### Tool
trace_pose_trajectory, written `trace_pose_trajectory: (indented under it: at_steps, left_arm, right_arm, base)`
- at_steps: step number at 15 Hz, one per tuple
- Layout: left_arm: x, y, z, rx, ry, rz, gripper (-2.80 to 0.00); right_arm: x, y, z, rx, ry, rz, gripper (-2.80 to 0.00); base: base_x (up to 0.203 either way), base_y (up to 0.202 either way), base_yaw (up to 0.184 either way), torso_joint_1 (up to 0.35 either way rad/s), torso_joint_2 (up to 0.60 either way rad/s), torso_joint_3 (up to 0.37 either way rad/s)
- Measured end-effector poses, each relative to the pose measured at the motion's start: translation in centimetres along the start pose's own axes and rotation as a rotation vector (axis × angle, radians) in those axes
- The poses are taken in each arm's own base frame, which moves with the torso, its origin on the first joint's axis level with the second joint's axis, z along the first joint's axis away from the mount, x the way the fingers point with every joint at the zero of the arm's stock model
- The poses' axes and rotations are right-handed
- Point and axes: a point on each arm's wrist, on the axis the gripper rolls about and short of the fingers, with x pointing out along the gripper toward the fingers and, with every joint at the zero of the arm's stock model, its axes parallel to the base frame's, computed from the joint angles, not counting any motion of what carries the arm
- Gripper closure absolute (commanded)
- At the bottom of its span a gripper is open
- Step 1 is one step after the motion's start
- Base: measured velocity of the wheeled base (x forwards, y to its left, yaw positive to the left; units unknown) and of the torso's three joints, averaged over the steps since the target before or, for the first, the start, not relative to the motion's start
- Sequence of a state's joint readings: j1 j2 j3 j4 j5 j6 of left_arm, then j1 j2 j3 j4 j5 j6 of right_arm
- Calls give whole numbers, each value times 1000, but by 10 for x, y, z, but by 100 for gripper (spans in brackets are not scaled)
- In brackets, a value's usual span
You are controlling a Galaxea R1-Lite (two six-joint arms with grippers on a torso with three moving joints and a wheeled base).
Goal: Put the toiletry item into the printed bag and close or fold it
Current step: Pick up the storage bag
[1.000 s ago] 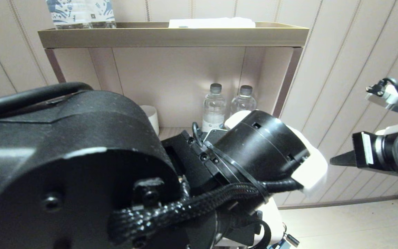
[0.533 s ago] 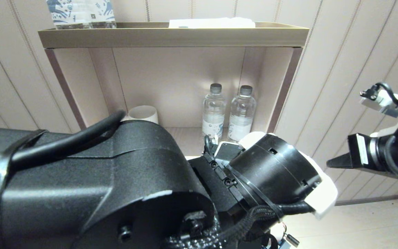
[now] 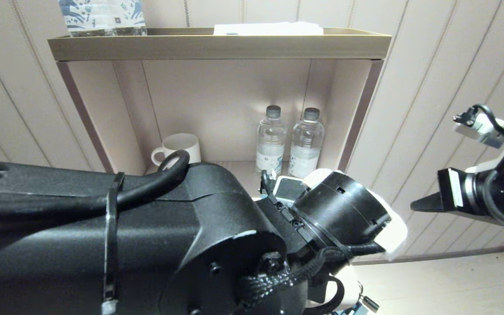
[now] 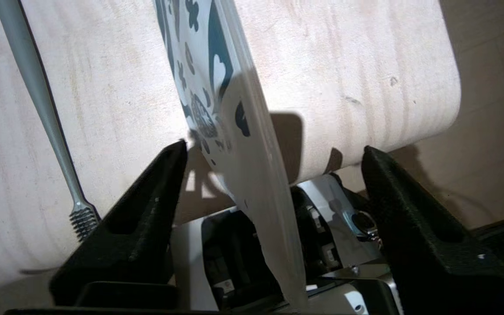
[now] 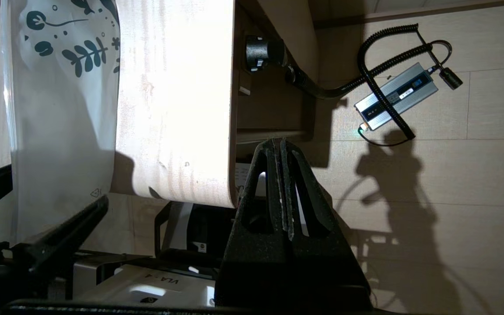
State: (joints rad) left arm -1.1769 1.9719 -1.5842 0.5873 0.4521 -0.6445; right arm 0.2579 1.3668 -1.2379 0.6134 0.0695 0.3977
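Observation:
In the left wrist view the printed bag (image 4: 228,109), white with dark blue leaf prints, lies on the pale wooden table (image 4: 365,65), and its plain end sticks out past the table's edge. My left gripper (image 4: 274,146) is open, one finger on each side of that overhanging end, neither touching it. The toothbrush (image 4: 42,109) lies on the table beside the bag, its dark bristle head near the edge. The right wrist view shows the bag (image 5: 59,109) off to the side of my right gripper (image 5: 280,142), which is shut on nothing, beyond the table's corner. My left arm hides both things in the head view.
A shelf unit (image 3: 217,46) stands ahead with two water bottles (image 3: 289,140) and a white mug (image 3: 177,146) inside, and patterned bottles (image 3: 101,15) on top. On the floor lie a silver power box (image 5: 396,96) and a coiled cable. My own base sits below the table's edge.
In the head view my left arm has sunk lower, uncovering the mug and both bottles. The right arm has shifted slightly.

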Motion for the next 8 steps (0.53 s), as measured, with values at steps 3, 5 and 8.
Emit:
trace_pose_trajectory:
  at_steps: [3, 5, 8]
  left_arm:
    - [3, 1, -1, 3, 5, 13, 0]
    - [5, 2, -2, 3, 8, 18, 0]
    - [7, 2, 0, -8, -4, 13, 0]
  right_arm:
    - [3, 1, 2, 0, -7, 7, 0]
    - [5, 0, 2, 1, -2, 4, 0]
    - [8, 0, 2, -1, -11, 10, 0]
  base:
    - [0, 0, 0, 0, 0, 0]
    - [0, 0, 0, 0, 0, 0]
    - [0, 0, 0, 0, 0, 0]
